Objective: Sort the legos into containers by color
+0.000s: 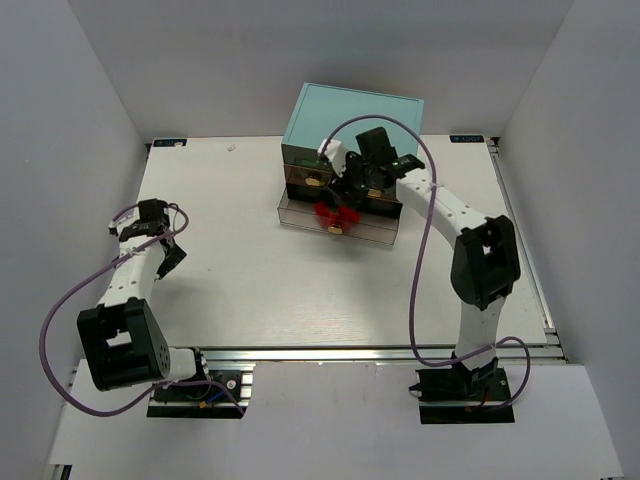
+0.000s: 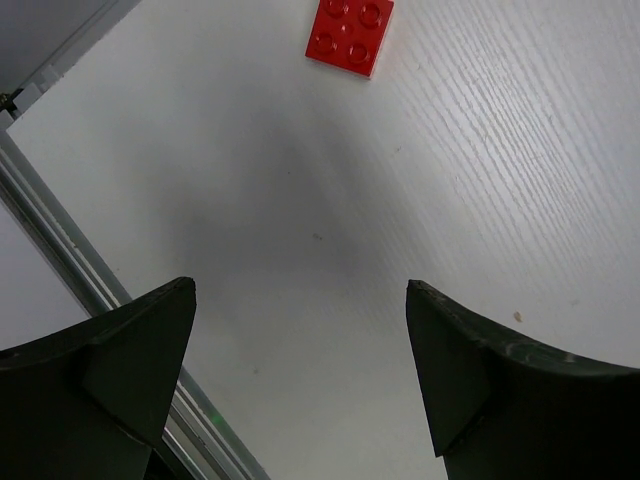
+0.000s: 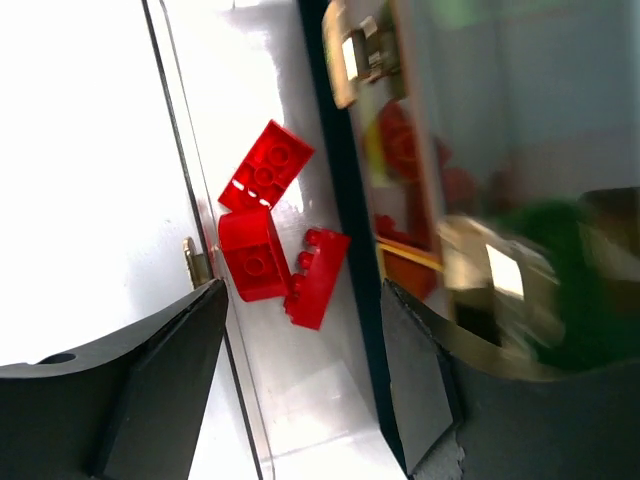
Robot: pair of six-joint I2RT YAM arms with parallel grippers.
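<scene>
With fingers being held apart on the left gripper (image 2: pixel 300 290) and right gripper (image 3: pixel 300 296), the red brick (image 2: pixel 349 37) is being judged light, rigid and slick, best pinched across opposite flat sides.

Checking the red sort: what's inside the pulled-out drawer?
Three red bricks lie in the pulled-out drawer, near its knob. The open right gripper above covers part of its floor, so more may lie unseen.

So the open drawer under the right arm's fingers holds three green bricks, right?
No, not green. The three bricks in the open drawer under the right arm's fingers are red; the right wrist view shows it.
</scene>
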